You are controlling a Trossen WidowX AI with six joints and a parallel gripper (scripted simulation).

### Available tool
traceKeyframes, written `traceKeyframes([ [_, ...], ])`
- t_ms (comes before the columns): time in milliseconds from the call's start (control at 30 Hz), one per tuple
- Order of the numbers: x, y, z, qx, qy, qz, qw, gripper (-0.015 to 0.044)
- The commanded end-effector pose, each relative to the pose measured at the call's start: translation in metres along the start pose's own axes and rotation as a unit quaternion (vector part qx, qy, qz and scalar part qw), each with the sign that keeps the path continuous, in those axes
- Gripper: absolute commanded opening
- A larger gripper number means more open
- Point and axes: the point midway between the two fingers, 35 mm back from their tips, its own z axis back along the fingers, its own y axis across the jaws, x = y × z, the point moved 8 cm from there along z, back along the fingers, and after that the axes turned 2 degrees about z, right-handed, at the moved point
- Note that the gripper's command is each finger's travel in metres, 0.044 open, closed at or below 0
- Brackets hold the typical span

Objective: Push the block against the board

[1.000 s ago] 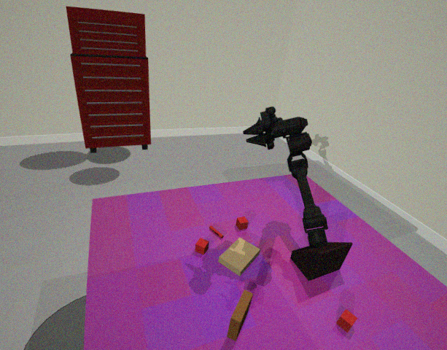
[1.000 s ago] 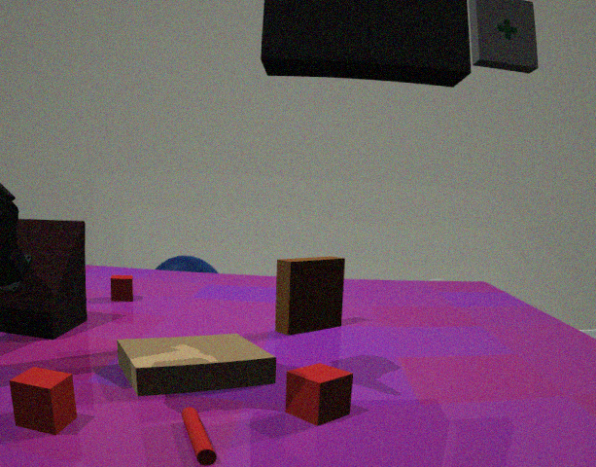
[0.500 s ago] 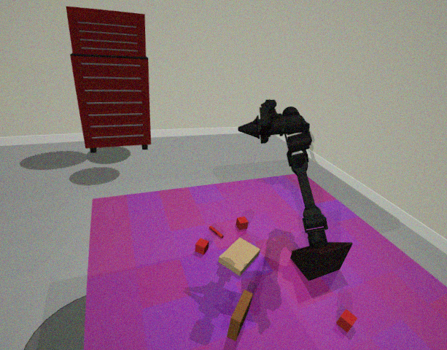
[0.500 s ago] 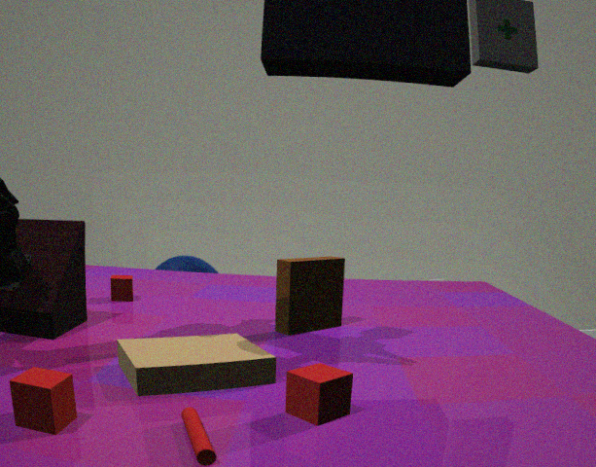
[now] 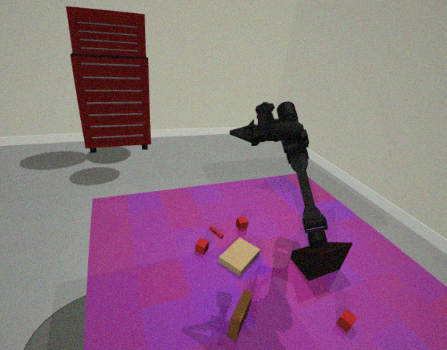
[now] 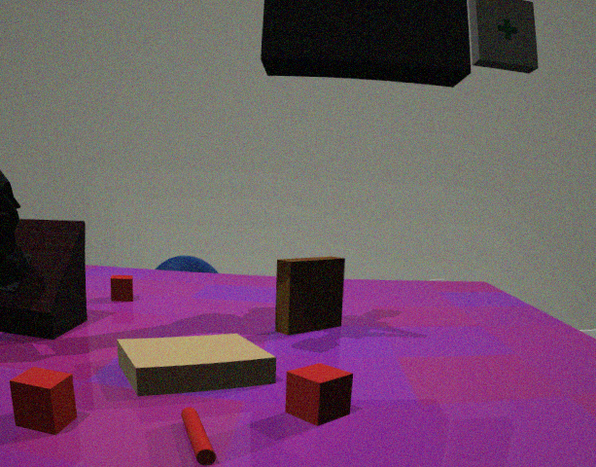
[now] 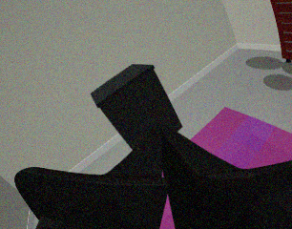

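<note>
The square block is a flat tan slab lying on the magenta mat. The board is brown and stands on its long edge, apart from the block, nearer the front of the mat in the top view. My gripper is shut and empty. It is raised high above the back of the mat, far from both parts, and points away from the arm's base.
Three small red cubes and a red cylinder lie on the mat near the block. A red drawer cabinet stands by the back wall. A dark box hangs high in the exterior view.
</note>
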Motion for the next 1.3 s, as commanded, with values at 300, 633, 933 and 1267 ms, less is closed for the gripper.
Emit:
traceKeyframes([
  [300, -0.051, 0.073, -0.028, 0.067, 0.062, 0.023, 0.996, 0.0000],
  [633, -0.105, 0.113, -0.049, 0.096, 0.144, 0.026, 0.985, 0.0000],
  [933, -0.157, 0.139, -0.061, 0.100, 0.233, 0.020, 0.967, 0.0000],
  [1267, -0.218, 0.156, -0.064, 0.072, 0.348, 0.009, 0.935, 0.0000],
])
